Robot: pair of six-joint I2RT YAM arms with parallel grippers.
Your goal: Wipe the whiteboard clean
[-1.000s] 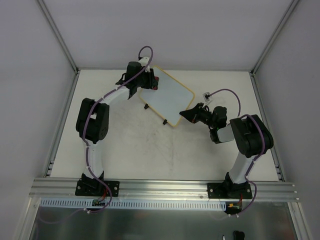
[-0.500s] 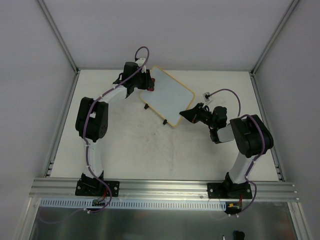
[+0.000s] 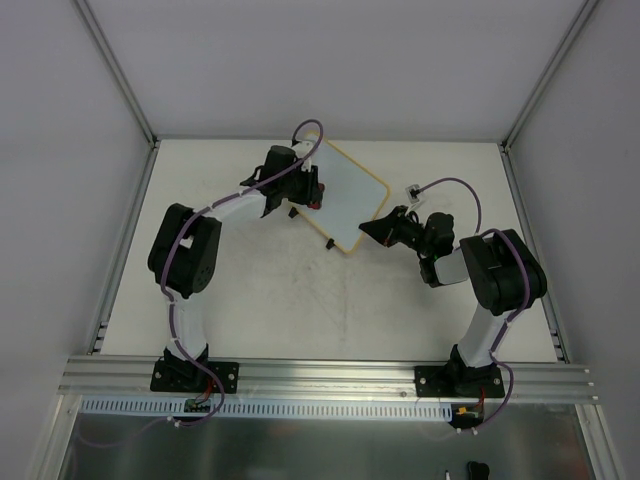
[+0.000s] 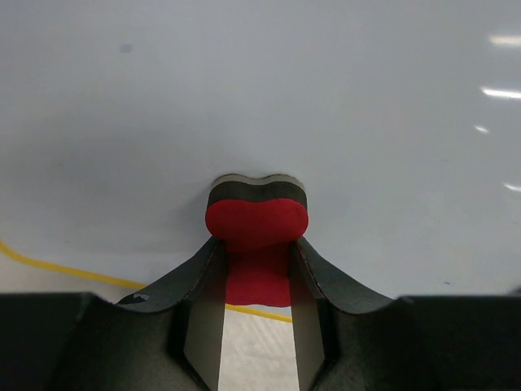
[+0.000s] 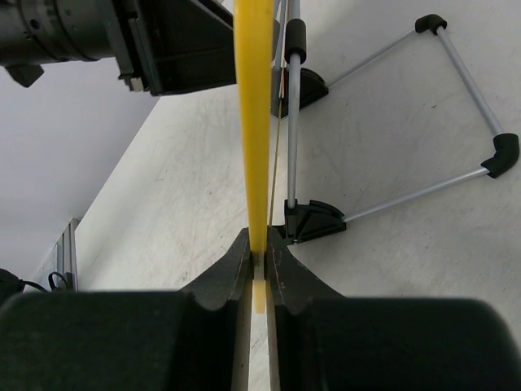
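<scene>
A lab test cell: white panel walls (image 3: 320, 70), aluminium frame rail (image 3: 330, 372), white table (image 3: 300, 290) between

I read no text, label, brand or number in any view.
Whiteboard (image 3: 352, 200) face: plain white, no marks I can read.
Eraser (image 4: 257, 218) against whiteboard: red and black layers, no print I can make out.
Small white tag (image 3: 412, 188) on cable just right of whiteboard: too small for me to read.
</scene>
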